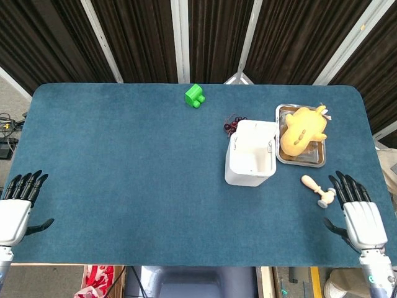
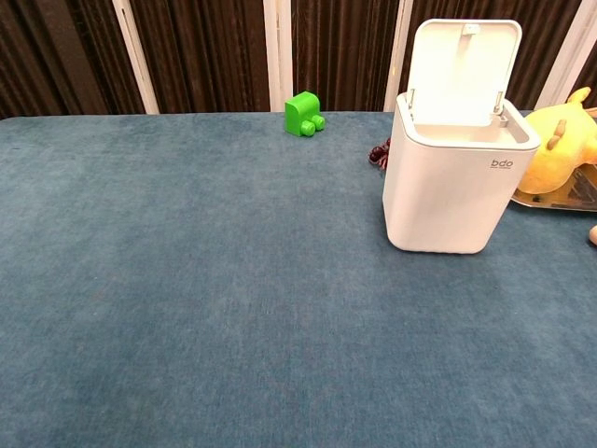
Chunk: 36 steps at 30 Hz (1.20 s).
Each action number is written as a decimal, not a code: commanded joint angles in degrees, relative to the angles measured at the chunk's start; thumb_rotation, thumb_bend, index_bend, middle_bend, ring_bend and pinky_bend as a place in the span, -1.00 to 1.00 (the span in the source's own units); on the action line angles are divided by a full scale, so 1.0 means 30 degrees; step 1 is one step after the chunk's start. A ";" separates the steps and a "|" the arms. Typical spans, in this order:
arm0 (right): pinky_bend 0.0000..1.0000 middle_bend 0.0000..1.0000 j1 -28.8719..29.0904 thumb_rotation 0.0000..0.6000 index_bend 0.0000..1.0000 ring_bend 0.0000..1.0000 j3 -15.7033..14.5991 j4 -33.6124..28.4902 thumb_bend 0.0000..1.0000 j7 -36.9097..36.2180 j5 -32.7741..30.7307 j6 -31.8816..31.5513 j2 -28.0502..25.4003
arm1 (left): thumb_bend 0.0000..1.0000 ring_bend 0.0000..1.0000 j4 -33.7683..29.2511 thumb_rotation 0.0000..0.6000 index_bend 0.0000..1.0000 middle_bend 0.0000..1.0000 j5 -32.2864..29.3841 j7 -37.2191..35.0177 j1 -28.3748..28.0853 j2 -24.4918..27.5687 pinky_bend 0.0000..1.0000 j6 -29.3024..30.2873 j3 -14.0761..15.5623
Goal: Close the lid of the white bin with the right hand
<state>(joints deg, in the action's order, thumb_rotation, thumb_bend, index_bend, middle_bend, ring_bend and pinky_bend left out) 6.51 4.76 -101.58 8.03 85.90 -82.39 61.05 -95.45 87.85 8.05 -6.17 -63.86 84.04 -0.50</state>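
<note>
- White bin [image 1: 250, 162] [image 2: 454, 182] stands on the table [image 1: 124, 161], right of centre; lid [image 2: 464, 70] upright, open.
- Right hand [image 1: 360, 217] at the near right corner, fingers spread, holding nothing, well apart from bin.
- Left hand [image 1: 15, 211] at the near left corner, fingers apart, empty.

The white bin [image 2: 459, 177] stands upright on the blue table surface, right of centre. Body: rounded rectangular, with "bdo" lettering on the front wall. The lid [image 2: 465, 71] is open, hinged at the rear edge and raised nearly vertical. The interior is exposed from above.
</note>
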 commanded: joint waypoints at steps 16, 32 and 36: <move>0.38 0.35 0.6581 1.00 -1.00 0.47 0.5440 -0.5132 0.07 0.2971 -1.1514 0.6348 -0.2901 | -1.00 -1.00 -0.0227 1.00 -1.00 -1.00 -0.0315 -0.0125 -0.0167 0.0068 -1.00 -0.0457 -0.0066; 0.37 0.38 1.2490 1.00 -1.00 0.49 0.6122 -0.3346 0.15 0.6473 -1.9724 0.7647 -0.0940 | -1.00 -1.00 0.0053 1.00 -1.00 -1.00 -0.0397 0.0128 -0.0394 -0.0047 -1.00 -0.0736 -0.0146; 0.38 0.39 1.3273 1.00 -1.00 0.50 0.6066 -0.3089 0.19 0.6800 -2.0657 0.7412 -0.0516 | -1.00 -1.00 0.0078 1.00 -1.00 -1.00 -0.0486 -0.0057 -0.0388 0.0028 -1.00 -0.0774 -0.0154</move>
<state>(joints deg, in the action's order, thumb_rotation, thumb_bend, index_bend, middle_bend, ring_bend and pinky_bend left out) 45.73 23.05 -111.23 27.98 24.67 -59.86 58.98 -95.23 86.43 7.93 -7.34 -63.81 81.73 -0.95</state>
